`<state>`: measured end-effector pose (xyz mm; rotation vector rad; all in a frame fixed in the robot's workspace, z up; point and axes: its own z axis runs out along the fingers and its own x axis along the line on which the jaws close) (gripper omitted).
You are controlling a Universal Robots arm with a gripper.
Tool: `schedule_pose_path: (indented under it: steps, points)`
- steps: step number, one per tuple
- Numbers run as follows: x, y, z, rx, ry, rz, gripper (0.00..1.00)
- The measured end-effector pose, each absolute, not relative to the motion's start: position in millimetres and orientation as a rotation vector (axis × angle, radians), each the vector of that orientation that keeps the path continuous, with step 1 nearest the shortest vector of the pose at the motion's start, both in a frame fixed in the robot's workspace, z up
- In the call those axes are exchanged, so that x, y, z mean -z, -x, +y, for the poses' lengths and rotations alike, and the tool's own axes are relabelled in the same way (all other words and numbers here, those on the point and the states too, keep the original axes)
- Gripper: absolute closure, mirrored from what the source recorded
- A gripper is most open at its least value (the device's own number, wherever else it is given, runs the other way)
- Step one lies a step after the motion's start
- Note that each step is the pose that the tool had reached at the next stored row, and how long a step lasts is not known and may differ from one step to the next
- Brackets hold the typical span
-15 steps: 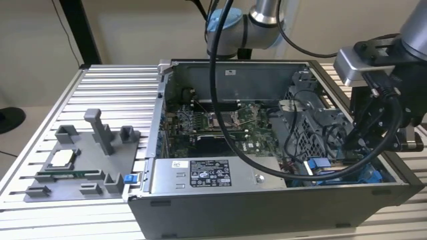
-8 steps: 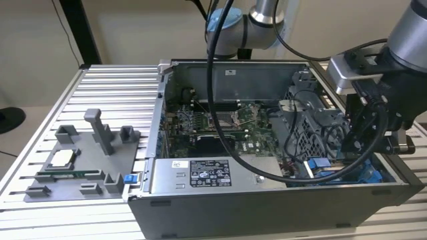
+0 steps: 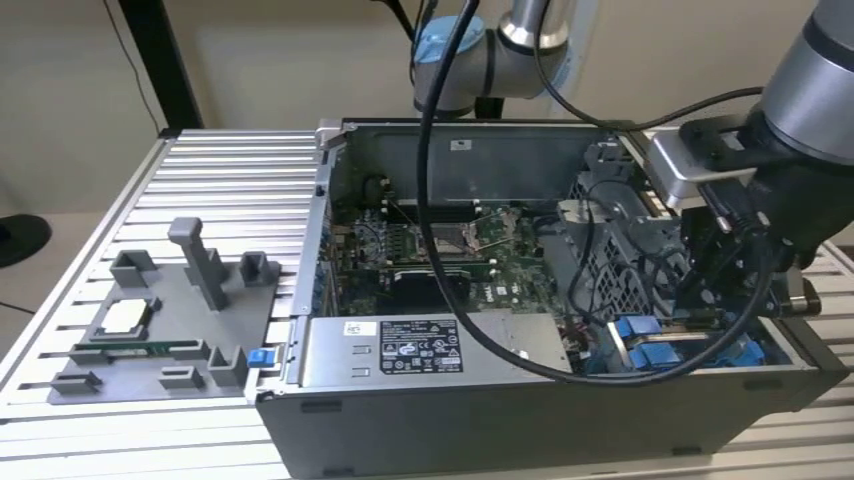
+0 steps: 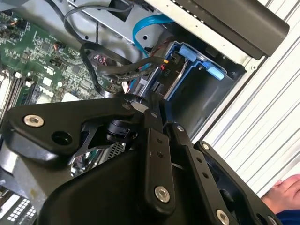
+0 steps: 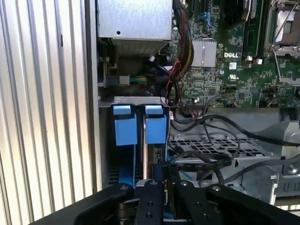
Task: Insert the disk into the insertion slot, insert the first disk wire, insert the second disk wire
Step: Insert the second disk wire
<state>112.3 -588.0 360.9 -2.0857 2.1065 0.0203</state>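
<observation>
Pincer point(image 5: 164, 185) at blue-railed insertion slot point(image 5: 140, 124)

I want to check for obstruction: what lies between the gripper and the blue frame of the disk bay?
In the first wrist view, black cables pass beside the gripper, just short of the blue frame. Whether they cross the gap directly cannot be told.

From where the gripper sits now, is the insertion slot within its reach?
Probably yes: the gripper hangs right at the insertion slot, though loose black cables crowd one side.
</observation>
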Motion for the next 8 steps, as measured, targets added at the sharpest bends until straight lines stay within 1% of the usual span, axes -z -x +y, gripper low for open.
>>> schedule_pose_path:
  steps: [8]
  points:
    - [-356.9,-112.4,-595.8,-0.024,2.135,2.052,1.00]
